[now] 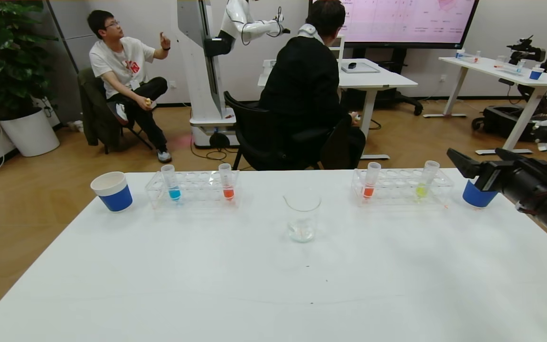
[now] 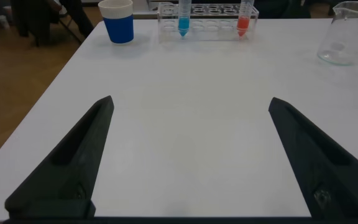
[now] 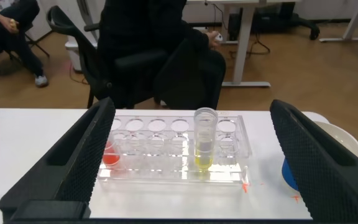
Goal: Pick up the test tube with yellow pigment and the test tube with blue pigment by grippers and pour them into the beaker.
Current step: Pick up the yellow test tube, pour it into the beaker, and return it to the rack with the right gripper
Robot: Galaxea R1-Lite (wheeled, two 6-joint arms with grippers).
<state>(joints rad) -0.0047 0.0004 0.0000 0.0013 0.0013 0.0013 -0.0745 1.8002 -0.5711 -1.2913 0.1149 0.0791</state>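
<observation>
Standing in two clear racks are four tubes: the blue tube and an orange one in the left rack, the yellow tube and another orange in the right rack. No writing is readable. Two paper cups flank them; one beaker sits between. The right gripper, spread wide, faces the yellow tube; the left gripper, also wide, hovers over the table.
</observation>
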